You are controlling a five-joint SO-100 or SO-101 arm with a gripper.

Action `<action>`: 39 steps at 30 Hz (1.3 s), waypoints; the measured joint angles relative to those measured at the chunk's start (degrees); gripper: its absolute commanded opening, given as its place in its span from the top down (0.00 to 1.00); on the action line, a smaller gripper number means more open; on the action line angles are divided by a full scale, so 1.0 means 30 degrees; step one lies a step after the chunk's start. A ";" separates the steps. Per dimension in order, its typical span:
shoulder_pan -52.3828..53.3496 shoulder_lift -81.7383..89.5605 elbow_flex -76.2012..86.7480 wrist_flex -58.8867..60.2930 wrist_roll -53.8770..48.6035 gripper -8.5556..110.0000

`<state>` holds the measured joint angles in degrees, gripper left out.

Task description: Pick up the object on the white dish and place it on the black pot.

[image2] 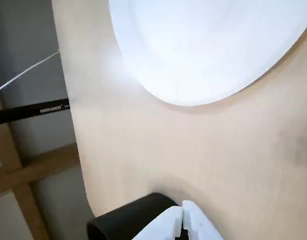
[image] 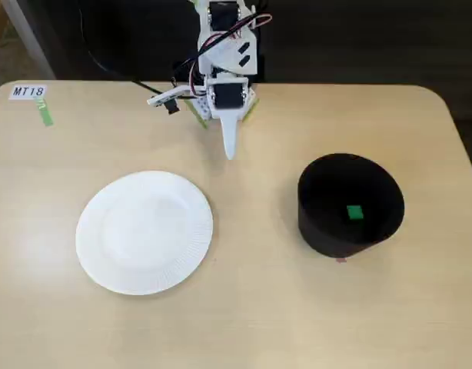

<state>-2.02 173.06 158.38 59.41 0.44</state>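
Observation:
The tiny green cube (image: 354,213) lies inside the black pot (image: 320,223) at the right of the fixed view. The white dish (image: 144,231) sits at the left and holds nothing; it fills the top of the wrist view (image2: 203,45). My gripper (image: 229,151) is folded back near the arm's base at the table's far edge, its white fingers pointing down at the table, apart from both dish and pot. In the wrist view the white fingertips (image2: 186,220) meet, shut on nothing, with the pot's rim (image2: 123,220) beside them.
A green tape strip (image: 45,114) and an "MT18" label (image: 28,91) sit at the table's far left corner. The arm's base and cables (image: 221,46) stand at the far middle edge. The table's edge (image2: 73,125) shows at the left of the wrist view.

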 measured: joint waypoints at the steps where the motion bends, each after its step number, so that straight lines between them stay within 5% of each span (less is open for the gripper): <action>1: 0.0000 0.0410 0.0439 0.0000 0.0029 0.93; 39: 0.0234 0.3779 0.5889 -0.0117 0.0293 0.93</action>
<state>-1.32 184.39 176.04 59.06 1.32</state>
